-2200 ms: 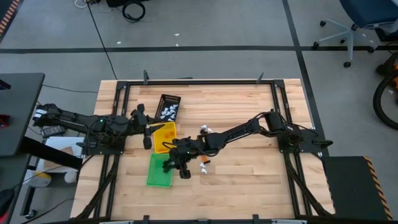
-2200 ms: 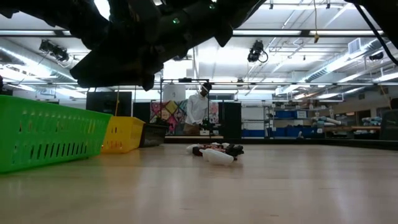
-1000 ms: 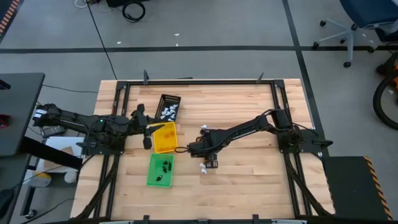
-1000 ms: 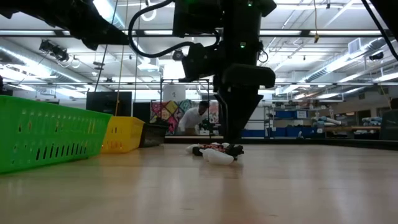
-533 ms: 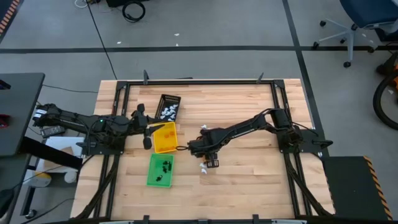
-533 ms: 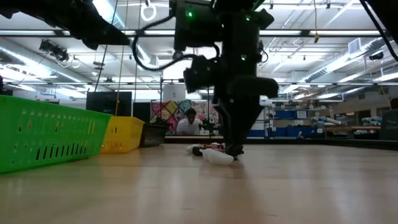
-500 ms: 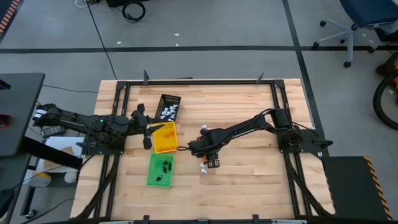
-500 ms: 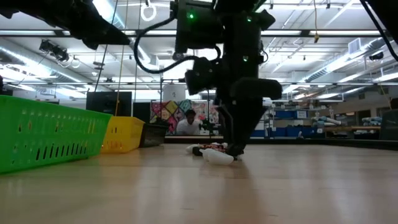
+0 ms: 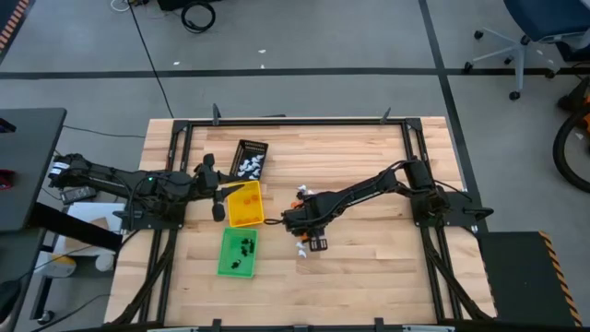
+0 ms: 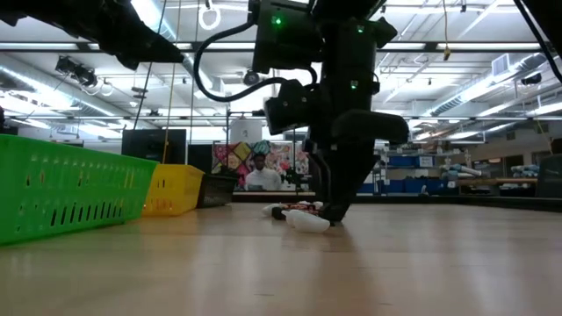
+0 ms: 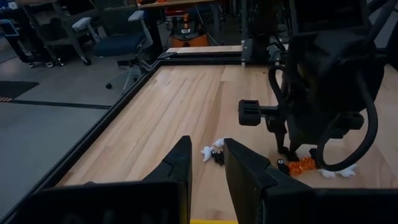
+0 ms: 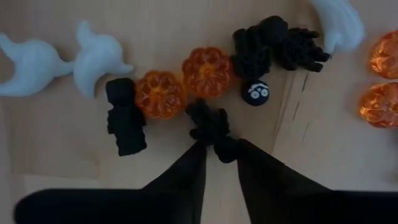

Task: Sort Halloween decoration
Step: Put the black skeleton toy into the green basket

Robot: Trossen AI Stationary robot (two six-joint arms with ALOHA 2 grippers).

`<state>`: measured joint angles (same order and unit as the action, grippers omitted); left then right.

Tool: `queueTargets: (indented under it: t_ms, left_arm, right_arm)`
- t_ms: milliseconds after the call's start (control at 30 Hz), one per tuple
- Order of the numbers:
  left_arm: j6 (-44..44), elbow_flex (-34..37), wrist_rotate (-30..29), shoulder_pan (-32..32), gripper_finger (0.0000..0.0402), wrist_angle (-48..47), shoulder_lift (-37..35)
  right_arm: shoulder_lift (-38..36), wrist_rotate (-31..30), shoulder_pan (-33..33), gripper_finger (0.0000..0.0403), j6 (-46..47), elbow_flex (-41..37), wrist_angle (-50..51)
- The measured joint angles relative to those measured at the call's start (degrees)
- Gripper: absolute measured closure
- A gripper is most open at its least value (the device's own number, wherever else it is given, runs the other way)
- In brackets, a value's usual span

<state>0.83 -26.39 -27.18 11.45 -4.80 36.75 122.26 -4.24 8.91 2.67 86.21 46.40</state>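
The Halloween decoration is a small pile of white ghosts, orange pumpkins and black pieces point(image 12: 186, 81) on the wooden table near its middle point(image 9: 301, 245). My right gripper point(image 12: 219, 149) points down into this pile point(image 10: 327, 211) and is shut on a black trinket point(image 12: 210, 124). My left gripper point(image 11: 206, 163) hovers by the yellow tray point(image 9: 244, 205), slightly open and empty. White trinkets lie in the black tray point(image 9: 250, 159) and black ones lie in the green tray point(image 9: 237, 253). My right gripper pinches the near end of the black trinket point(image 12: 224, 148) between its two fingertips. The fingers come from above, pointing down. The trinket lies on the table, close against an orange pumpkin point(image 12: 205, 71).
The three trays stand in a row left of the pile, black farthest and green nearest. Two more orange pumpkins point(image 12: 380, 81) and a white ghost point(image 12: 339, 22) lie beside the pile. A few trinkets lie farther back point(image 9: 301, 192). A person shows in the room behind point(image 10: 256, 174).
My right gripper has come down onto the trinket pile and shifted slightly toward the table's right edge. Its fingertips are now at table height among the pieces.
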Motion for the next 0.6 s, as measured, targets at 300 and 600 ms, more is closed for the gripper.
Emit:
queueTargets:
  t_ms: [300, 600]
  left_arm:
    - [0.5, 0.0, 0.0, 0.0, 0.0333, -0.1, 0.0]
    - [0.5, 0.0, 0.0, 0.0, 0.0333, -0.1, 0.0]
  right_arm:
    - [0.1, -0.5, 0.5, 0.0377, 1.6, 0.0, -0.4]
    - [-4.3, -2.5, 0.3, 0.0369, 2.1, -0.3, 0.2]
